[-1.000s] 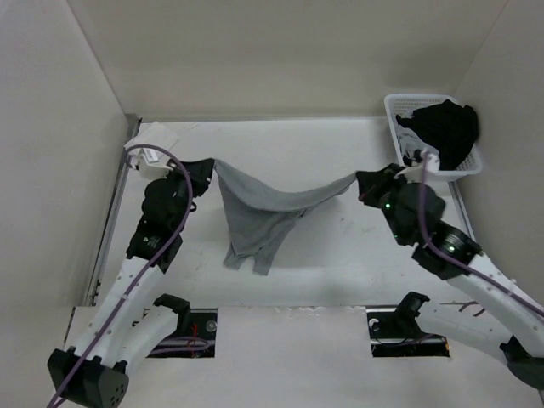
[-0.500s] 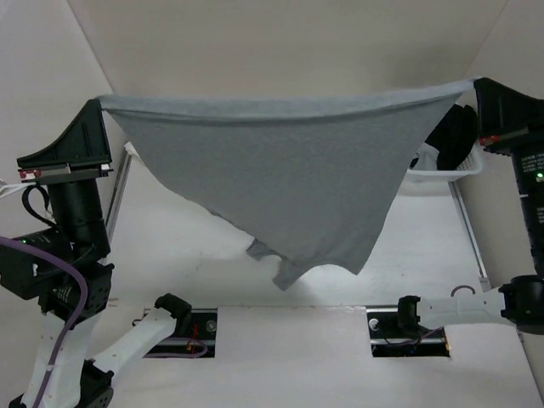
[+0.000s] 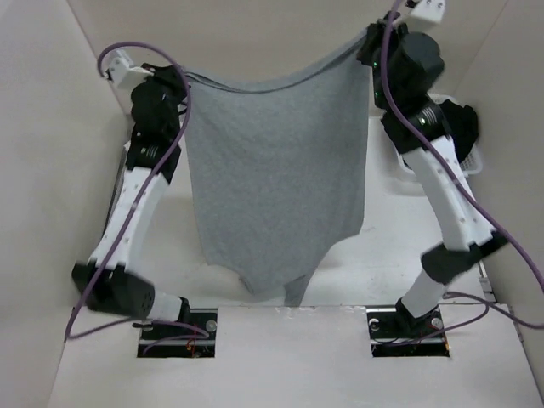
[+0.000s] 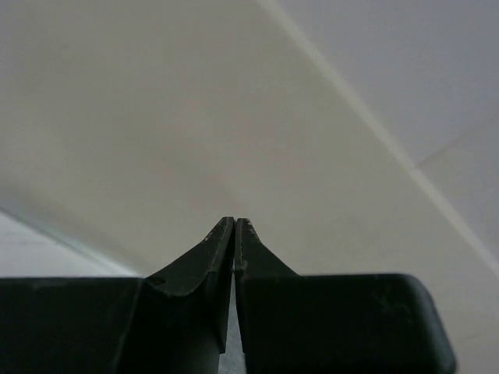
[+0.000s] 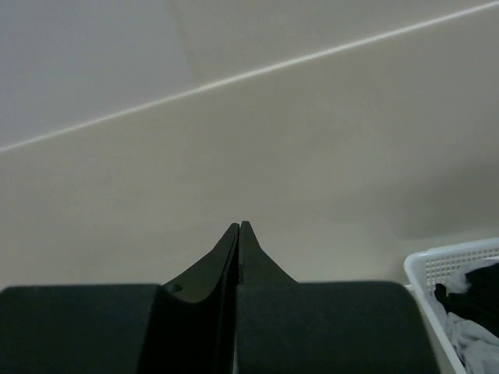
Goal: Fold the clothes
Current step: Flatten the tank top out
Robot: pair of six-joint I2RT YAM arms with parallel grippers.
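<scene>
While both arms stretch steeply upward off their bases, the left hand (image 3: 177, 78) and right hand (image 3: 371, 42) sit high over the tabletop (image 3: 387, 255), each clenched on one top corner of the grey garment (image 3: 276, 170). The garment hangs between them as one flat sheet left of the basket (image 3: 474, 161), its top edge sagging slightly. Its bottom narrows to a tail lower than the basket, and contact with the tabletop can't be told.

Counts: two arms, two hands, one grey garment, one basket, and one black garment (image 3: 463, 127) inside the basket.

Only the top view shows the grey garment and both grips. Left wrist view shows fingers (image 4: 207, 269) pressed together, with bare wall beyond. Right wrist view shows fingers (image 5: 261, 269) pressed together, the basket corner at lower right, and a pale cloth (image 5: 475, 343) under the black garment.
</scene>
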